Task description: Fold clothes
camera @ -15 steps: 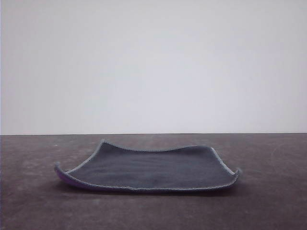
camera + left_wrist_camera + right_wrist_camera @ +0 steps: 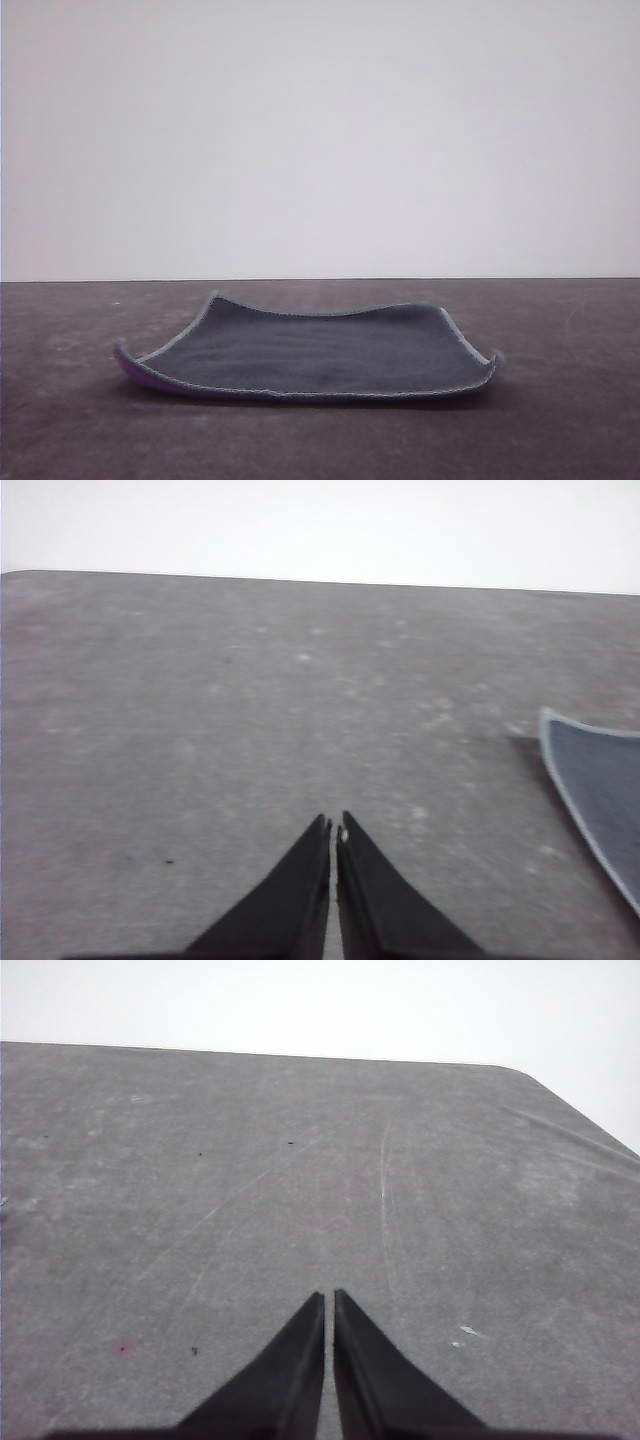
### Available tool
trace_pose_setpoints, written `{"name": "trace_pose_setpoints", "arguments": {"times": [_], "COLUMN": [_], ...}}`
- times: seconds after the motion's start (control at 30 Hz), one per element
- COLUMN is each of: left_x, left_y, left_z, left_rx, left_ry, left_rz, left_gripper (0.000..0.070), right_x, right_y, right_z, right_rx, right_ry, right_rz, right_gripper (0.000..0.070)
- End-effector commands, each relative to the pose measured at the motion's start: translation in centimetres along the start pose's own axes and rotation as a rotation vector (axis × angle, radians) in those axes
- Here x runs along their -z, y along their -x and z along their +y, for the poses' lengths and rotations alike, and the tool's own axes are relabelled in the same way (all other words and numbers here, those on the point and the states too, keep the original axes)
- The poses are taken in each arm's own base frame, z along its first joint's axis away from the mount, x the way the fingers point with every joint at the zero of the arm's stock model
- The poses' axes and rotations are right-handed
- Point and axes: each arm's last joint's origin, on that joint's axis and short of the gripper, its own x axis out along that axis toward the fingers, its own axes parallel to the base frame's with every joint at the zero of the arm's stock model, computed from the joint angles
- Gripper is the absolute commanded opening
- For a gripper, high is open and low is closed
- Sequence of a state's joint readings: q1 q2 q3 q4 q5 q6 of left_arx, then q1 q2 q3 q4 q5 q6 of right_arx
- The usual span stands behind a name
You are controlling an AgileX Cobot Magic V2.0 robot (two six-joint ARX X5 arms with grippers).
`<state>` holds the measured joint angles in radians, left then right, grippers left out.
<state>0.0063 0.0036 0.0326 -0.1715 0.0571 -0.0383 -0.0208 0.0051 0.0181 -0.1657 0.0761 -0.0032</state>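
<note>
Comparing with half a second ago, I see nothing changed: the cloth (image 2: 310,352) lies in the same spot on the dark table (image 2: 560,420), same curl at its corners, so folding hasn't started. Going left to right: my left gripper (image 2: 334,828) hovers over bare table, jaws pinched together with only a hairline gap, holding nothing; the cloth's stitched edge sits off to its side, near but not touching. The cloth is spread open mid-table, dark grey face up, a sliver of purple showing under the near-left lifted corner, grey edging all round. My right gripper (image 2: 329,1298) is likewise closed to a thin slit, empty, above scratched bare table. My read: both arms are parked, task at zero; the next move probably needs jaws opened and a raised corner approached.
</note>
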Motion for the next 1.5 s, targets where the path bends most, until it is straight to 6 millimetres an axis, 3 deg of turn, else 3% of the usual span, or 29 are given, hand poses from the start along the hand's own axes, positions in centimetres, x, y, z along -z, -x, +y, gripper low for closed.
{"name": "trace_pose_setpoints", "arguments": {"times": [0.0, 0.37, 0.53, 0.73, 0.9, 1.07, 1.2, 1.33, 1.47], "left_x": [0.3, 0.5, 0.3, -2.3, -6.5, -12.0, -16.0, -18.5, -18.8], "left_y": [-0.2, -0.2, -0.1, 0.5, 0.9, 0.1, -2.1, -5.6, -10.1], "left_z": [0.0, 0.0, 0.0, -0.1, -0.3, -0.6, -0.8, -1.0, -1.2], "left_rx": [-0.006, -0.006, 0.008, 0.022, 0.029, 0.063, 0.126, 0.212, 0.323], "left_ry": [-0.005, 0.015, 0.141, 0.235, 0.292, 0.280, 0.247, 0.219, 0.234], "left_rz": [-0.016, 0.002, -0.003, -0.082, -0.116, -0.098, -0.052, 0.029, 0.156], "left_gripper": [0.0000, 0.0000, 0.0000, 0.0002, 0.0002, 0.0002, 0.0002, 0.0002, 0.0002], "right_x": [0.0, 0.1, -0.4, -3.9, -9.1, -14.1, -16.6, -17.5, -16.8], "right_y": [0.0, 0.0, 0.0, 0.9, 0.8, -1.8, -5.2, -8.5, -11.4], "right_z": [0.0, 0.0, 0.1, 0.2, 0.4, 0.9, 1.5, 2.0, 2.4], "right_rx": [0.005, 0.005, -0.041, -0.124, -0.183, -0.289, -0.382, -0.456, -0.499], "right_ry": [0.003, -0.006, -0.138, -0.242, -0.234, -0.212, -0.205, -0.190, -0.191], "right_rz": [-0.011, -0.003, -0.033, -0.070, -0.017, 0.090, 0.215, 0.334, 0.419], "right_gripper": [0.0013, 0.0013, 0.0010, 0.0005, 0.0005, 0.0005, 0.0005, 0.0005, 0.0005]}}
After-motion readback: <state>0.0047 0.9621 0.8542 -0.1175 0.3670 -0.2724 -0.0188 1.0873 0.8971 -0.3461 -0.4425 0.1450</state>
